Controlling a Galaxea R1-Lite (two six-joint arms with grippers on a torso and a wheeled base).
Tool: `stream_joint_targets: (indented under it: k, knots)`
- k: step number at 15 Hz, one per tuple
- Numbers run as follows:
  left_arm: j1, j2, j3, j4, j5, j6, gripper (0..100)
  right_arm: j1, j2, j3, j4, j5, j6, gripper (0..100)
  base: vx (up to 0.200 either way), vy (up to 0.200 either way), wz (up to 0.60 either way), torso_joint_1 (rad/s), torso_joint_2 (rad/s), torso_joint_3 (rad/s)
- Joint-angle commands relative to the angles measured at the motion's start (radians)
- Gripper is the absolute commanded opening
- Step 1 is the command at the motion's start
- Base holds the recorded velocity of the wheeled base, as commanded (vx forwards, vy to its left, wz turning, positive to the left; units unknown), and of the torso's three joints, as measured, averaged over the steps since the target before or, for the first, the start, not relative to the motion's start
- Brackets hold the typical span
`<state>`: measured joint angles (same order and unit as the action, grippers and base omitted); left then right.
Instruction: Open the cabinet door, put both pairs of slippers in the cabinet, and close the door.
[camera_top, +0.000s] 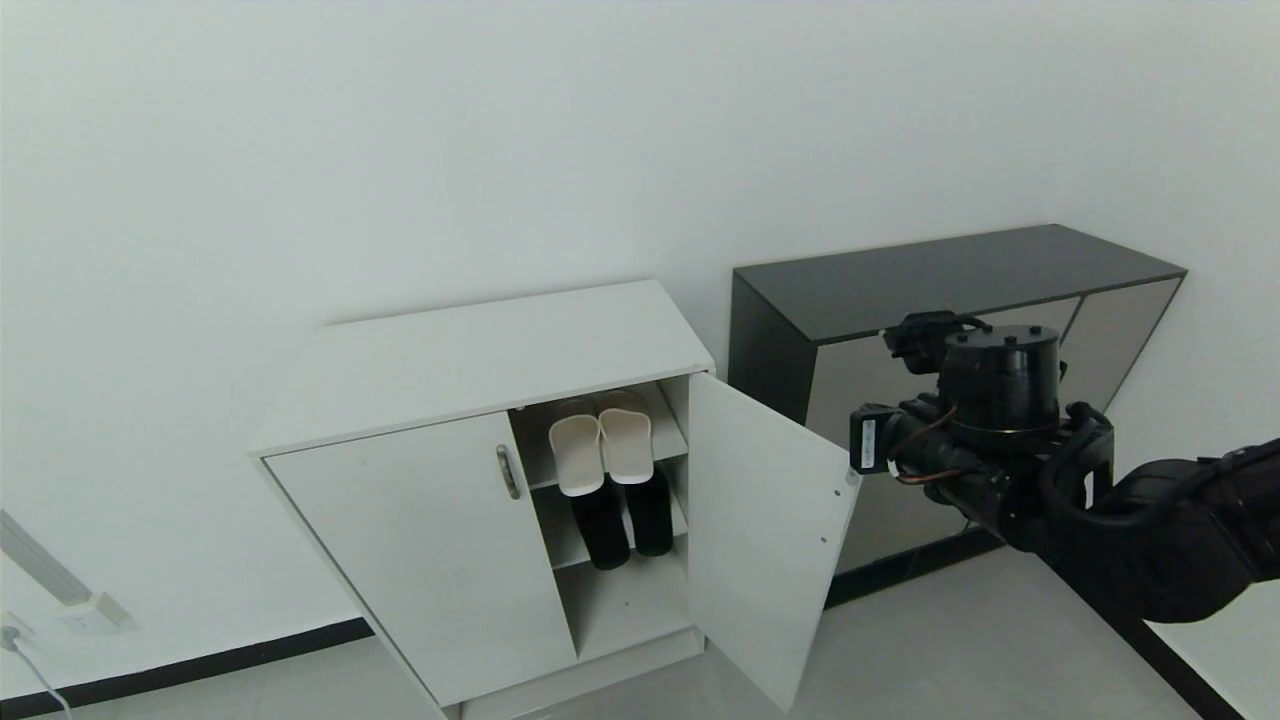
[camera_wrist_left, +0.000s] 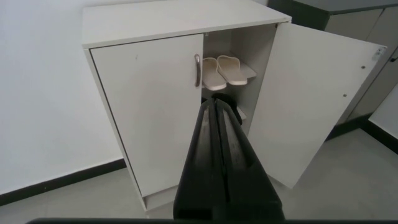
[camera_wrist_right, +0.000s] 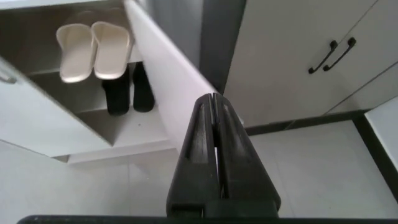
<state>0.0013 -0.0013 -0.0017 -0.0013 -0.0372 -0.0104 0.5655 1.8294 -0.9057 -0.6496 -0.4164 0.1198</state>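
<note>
Though swung wide open, likely light, stiff cabinet door (camera_top: 765, 540): push flat on outer face near free edge. White slippers (camera_top: 600, 450) on upper shelf, black slippers (camera_top: 625, 525) on shelf below. Left gripper (camera_wrist_left: 216, 102), right gripper (camera_wrist_right: 214, 98) both pinched closed, empty.

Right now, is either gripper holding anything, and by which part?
Nothing is held: the left gripper and the right gripper are both shut and empty.
</note>
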Motion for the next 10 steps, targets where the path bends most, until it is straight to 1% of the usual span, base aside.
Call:
stream_joint_targets:
  k: [1,3,5,6,7,10]
  knots:
    - [0.0,0.001,0.0,0.0,-0.001,0.0,0,-0.072,0.048,-0.038,0.016,0.019,0.0,0,0.0,0.0,0.0,0.0,0.0,0.0]
    - [0.0,0.001,0.0,0.0,-0.001,0.0,0,-0.119,0.102,-0.07,0.019,0.05,0.001,0,0.0,0.0,0.0,0.0,0.0,0.0]
    - [0.0,0.001,0.0,0.0,0.0,0.0,0,-0.145,0.149,-0.096,0.016,0.08,0.006,0,0.0,0.0,0.0,0.0,0.0,0.0]
    - [0.0,0.001,0.0,0.0,-0.001,0.0,0,-0.148,0.163,-0.104,0.016,0.091,0.008,0,0.0,0.0,0.0,0.0,0.0,0.0]
    - [0.0,0.001,0.0,0.0,-0.001,0.0,0,-0.157,0.195,-0.134,0.015,0.13,0.009,0,0.0,0.0,0.0,0.0,0.0,0.0]
    - [0.0,0.001,0.0,0.0,-0.001,0.0,0,-0.161,0.245,-0.2,0.015,0.172,0.027,0,0.0,0.0,0.0,0.0,0.0,0.0]
